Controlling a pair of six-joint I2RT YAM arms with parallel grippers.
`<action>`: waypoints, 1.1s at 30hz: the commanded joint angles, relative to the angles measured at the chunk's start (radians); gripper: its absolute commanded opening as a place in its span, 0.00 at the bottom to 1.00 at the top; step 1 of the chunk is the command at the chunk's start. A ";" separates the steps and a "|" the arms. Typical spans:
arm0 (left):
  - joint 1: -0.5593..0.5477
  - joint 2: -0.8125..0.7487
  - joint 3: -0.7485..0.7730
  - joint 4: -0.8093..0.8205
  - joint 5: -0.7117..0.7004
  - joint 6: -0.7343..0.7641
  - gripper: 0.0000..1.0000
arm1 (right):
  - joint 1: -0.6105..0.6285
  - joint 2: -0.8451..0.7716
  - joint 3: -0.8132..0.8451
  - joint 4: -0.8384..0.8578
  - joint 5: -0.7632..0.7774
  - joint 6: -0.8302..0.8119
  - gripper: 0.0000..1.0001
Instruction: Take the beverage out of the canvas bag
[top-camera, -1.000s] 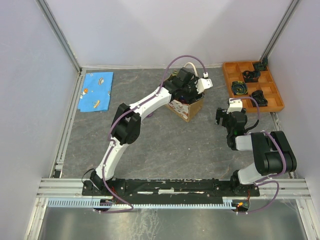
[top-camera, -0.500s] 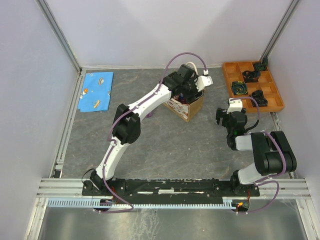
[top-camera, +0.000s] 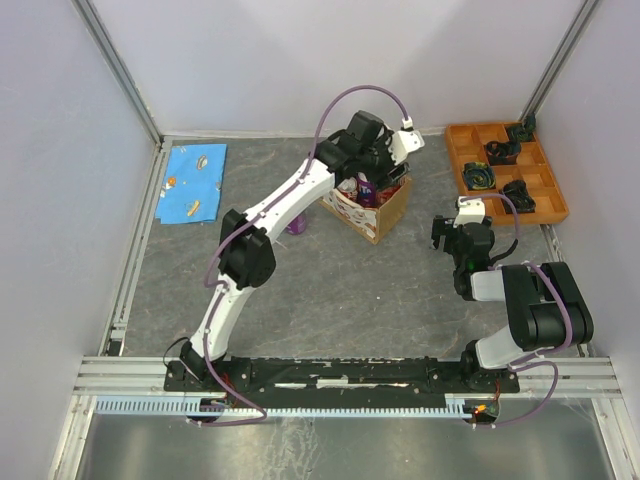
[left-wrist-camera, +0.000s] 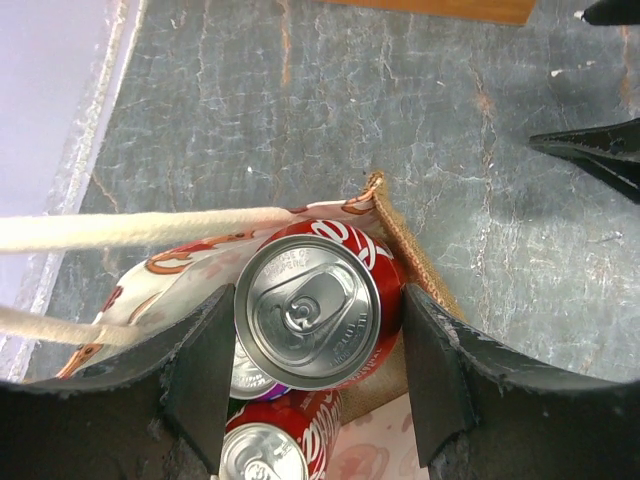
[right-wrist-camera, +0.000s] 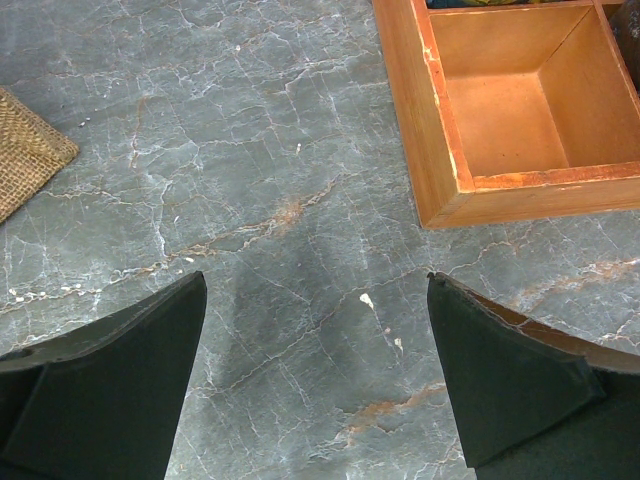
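A red beverage can (left-wrist-camera: 318, 310) with a silver top sits between the fingers (left-wrist-camera: 200, 375) of my left gripper (left-wrist-camera: 318, 372), which is shut on it. The can hangs just above the open mouth of the canvas bag (left-wrist-camera: 408, 262), whose white handle (left-wrist-camera: 150, 228) runs across on the left. Two more cans stay lower in the bag, one red (left-wrist-camera: 272, 445) and one with a purple rim (left-wrist-camera: 250, 378). From the top view the left gripper (top-camera: 372, 178) hovers over the bag (top-camera: 378, 212). My right gripper (right-wrist-camera: 315, 370) stands open over bare table, right of the bag (right-wrist-camera: 25, 150).
An orange compartment tray (top-camera: 505, 170) with dark parts sits at the back right, its corner (right-wrist-camera: 440, 150) close ahead of the right gripper (top-camera: 452, 236). A blue patterned cloth (top-camera: 192, 182) lies at the back left. A small purple object (top-camera: 297, 225) stands left of the bag.
The left gripper has risen and drawn back from inside the bag with the red can in its grip. The right arm has not moved.
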 joint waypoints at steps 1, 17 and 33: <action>0.039 -0.171 0.075 0.107 -0.031 -0.038 0.03 | -0.001 -0.002 0.028 0.034 0.003 0.002 0.99; 0.082 -0.447 -0.035 0.085 -0.206 -0.047 0.03 | -0.001 -0.002 0.028 0.035 0.003 0.000 0.99; 0.084 -0.865 -0.661 0.195 -0.453 -0.178 0.03 | -0.001 -0.002 0.028 0.036 0.002 -0.001 0.99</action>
